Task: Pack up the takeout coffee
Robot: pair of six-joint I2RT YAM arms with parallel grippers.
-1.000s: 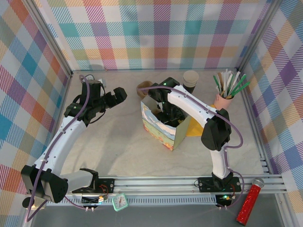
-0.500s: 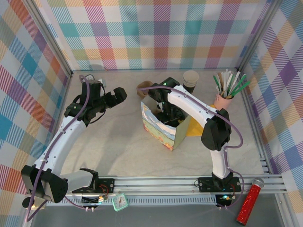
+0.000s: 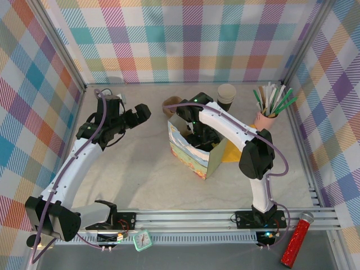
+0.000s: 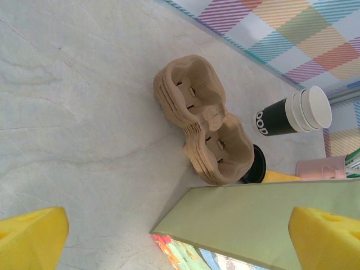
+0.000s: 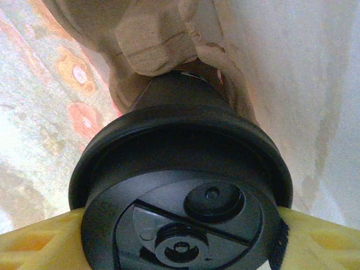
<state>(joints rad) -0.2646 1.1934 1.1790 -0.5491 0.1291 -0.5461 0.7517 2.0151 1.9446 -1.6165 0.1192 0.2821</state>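
**Lidded coffee gripped inside the bag**

The small black paper cup with a glossy round black plastic lid [image 5: 180,185] fills the lower centre of the right wrist view. It sits down inside the printed paper bag [image 5: 281,84], whose pale walls close around it. The right arm's yellow fingers [image 5: 34,244] clamp the lid's rim from both sides. At the lower corners of the left wrist view, the left arm's yellow fingers [image 4: 31,236] stand wide apart, holding nothing, above the pale tabletop [image 4: 67,101]. A brown pulp cup carrier [image 4: 205,121] lies at that frame's centre.

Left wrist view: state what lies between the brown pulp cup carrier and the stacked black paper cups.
Bare pale tabletop separates pulp carrier and black cups, in the left wrist view.
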